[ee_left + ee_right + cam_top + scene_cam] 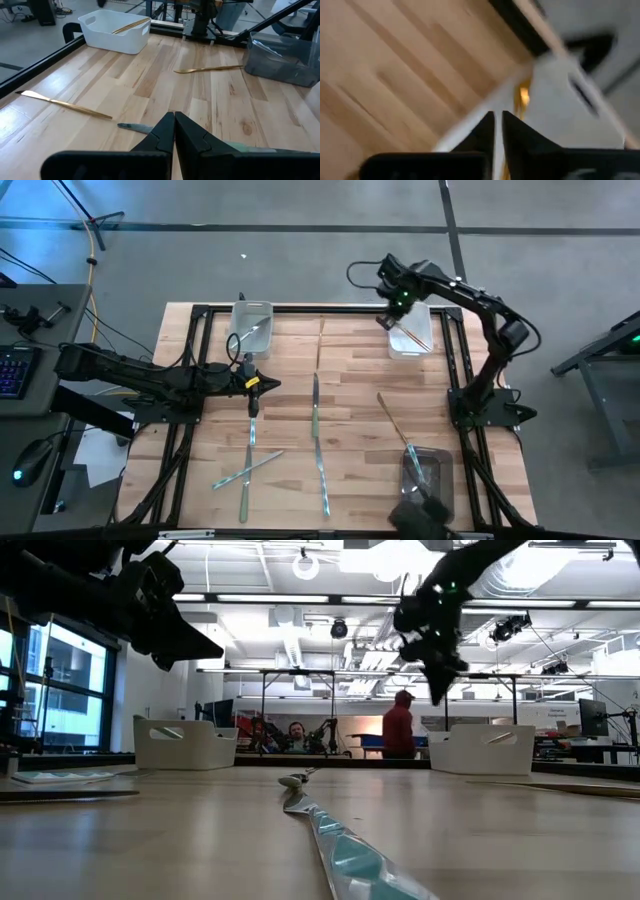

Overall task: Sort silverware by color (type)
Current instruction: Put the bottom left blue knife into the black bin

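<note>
The silverware is spread over the wooden bench (pixel 350 380): a blue-green knife (pixel 315 408) lies in the middle, another blue-green piece (pixel 321 477) just nearer the front, and two blue-green pieces (pixel 245 470) lie crossed at the front left. A gold piece (pixel 392 421) lies slanted at right, and more gold pieces (pixel 412 337) sit in the white bin (pixel 410 350) at the far right corner. A second white bin (pixel 251 325) at the far left corner holds a silver piece (pixel 250 333). A clear bin (pixel 428 472) stands at the front right edge.

The right gripper (pixel 393 318) hangs over the left edge of the right white bin, fingers (pixel 487 131) almost together with only a thin gap, and nothing seen between them. The left gripper (pixel 262 383) sits above the bench just left of the middle knife, its fingers (pixel 165 132) pressed shut and empty.

A black frame (pixel 320 310) runs round the bench edges. The widest bare wood lies to the right of the middle knife. In the low view the room behind shows a person in red (pixel 399 727) standing and another person seated (pixel 296 738) at desks, under ceiling lights.
</note>
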